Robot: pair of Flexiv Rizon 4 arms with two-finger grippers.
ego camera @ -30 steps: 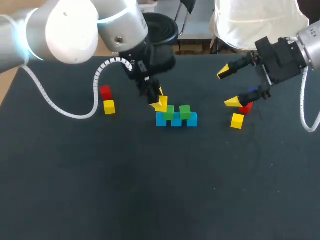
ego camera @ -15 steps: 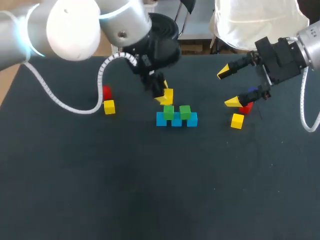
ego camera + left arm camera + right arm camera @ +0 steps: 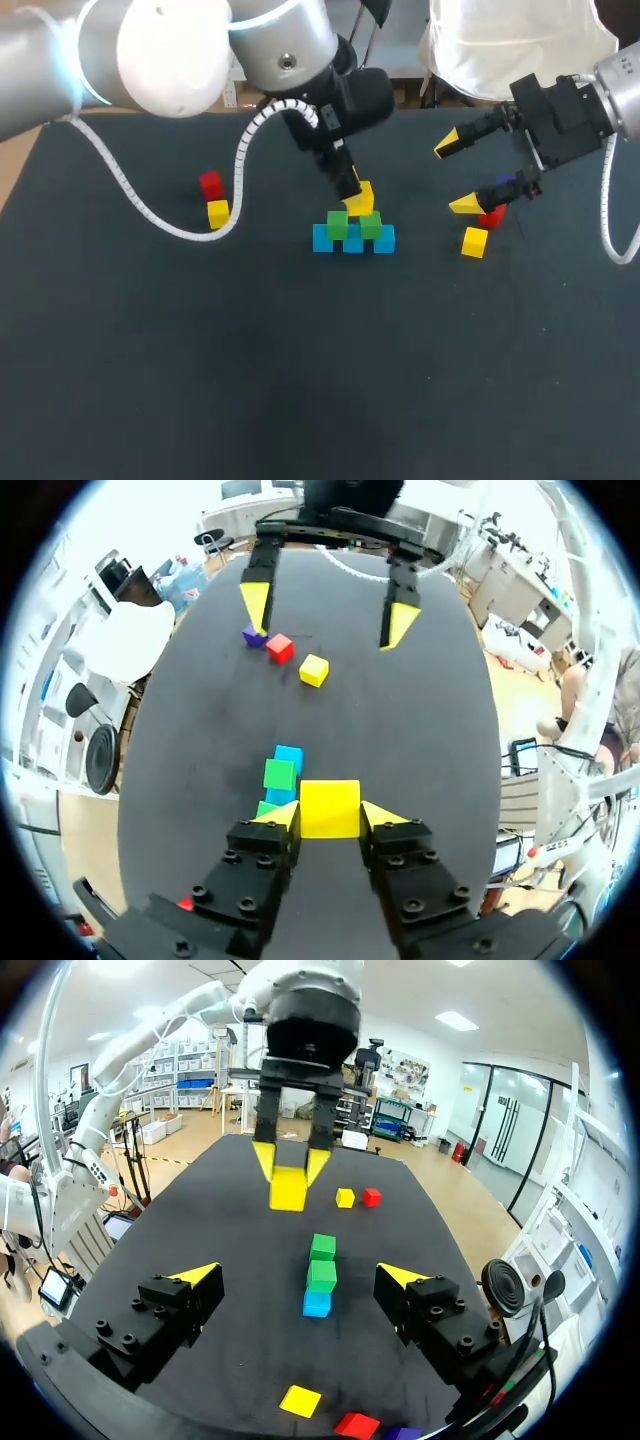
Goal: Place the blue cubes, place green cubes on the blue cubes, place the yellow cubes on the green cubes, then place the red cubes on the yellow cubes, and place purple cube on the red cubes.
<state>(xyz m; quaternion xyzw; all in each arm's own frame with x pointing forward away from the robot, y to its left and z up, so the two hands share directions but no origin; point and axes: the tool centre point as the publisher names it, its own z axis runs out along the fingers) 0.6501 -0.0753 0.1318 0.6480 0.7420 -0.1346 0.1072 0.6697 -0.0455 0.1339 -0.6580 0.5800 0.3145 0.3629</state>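
Cube of smooth yellow (image 3: pixel 330 805) sits clamped in the left gripper (image 3: pixel 331 815) above green cubes (image 3: pixel 371 225) (right gripper (image 3: pixel 455 176) gapes wide).

Table top (image 3: pixel 300 380): matt, dark, faintly textured, cloth-like. Upper left of frame, left arm shell (image 3: pixel 170 45): glossy, smooth, white and silver. Coiled cable (image 3: pixel 258 122): smooth white plastic. The yellow cube (image 3: pixel 329 808), green cubes (image 3: pixel 372 228) and blue cubes (image 3: pixel 322 240): smooth, plastic-looking.

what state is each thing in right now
left gripper, shut on a yellow cube over the green cubes
right gripper, open, empty
blue cubes, in a row on the table
green cubes, stacked on the blue cubes
other yellow cubes, loose on the table
red cubes, loose on the table
purple cube, on the table beside a red cube
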